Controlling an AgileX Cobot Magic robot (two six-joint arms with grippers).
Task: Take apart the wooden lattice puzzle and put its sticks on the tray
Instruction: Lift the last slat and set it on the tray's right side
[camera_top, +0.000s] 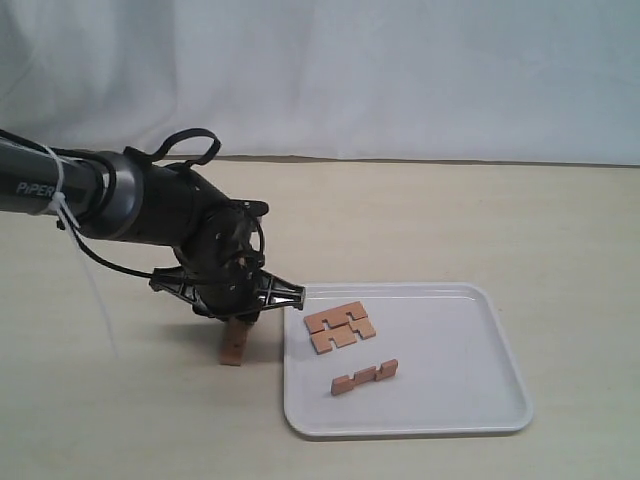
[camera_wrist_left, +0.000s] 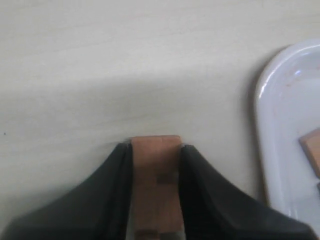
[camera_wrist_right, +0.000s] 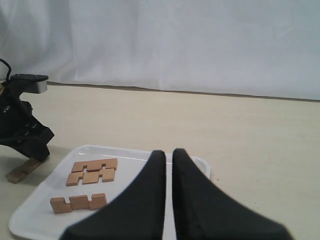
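Note:
No assembled lattice shows in any view, only separate sticks. My left gripper (camera_top: 238, 322) (camera_wrist_left: 155, 146) is shut on one reddish-brown notched stick (camera_top: 234, 348) (camera_wrist_left: 155, 175), whose lower end rests on the table just left of the white tray (camera_top: 450, 350) (camera_wrist_left: 280, 125) (camera_wrist_right: 131, 192). Two sticks (camera_top: 340, 327) (camera_wrist_right: 93, 171) lie side by side on the tray near its left rim. A third stick (camera_top: 365, 377) (camera_wrist_right: 78, 203) lies alone, closer to the front. My right gripper (camera_wrist_right: 168, 152) is shut and empty, away from the tray; the exterior view does not show it.
The light wooden table (camera_top: 450, 220) runs back to a white cloth backdrop (camera_top: 400, 70). The left arm (camera_top: 120, 195), with its cable, reaches in from the left edge.

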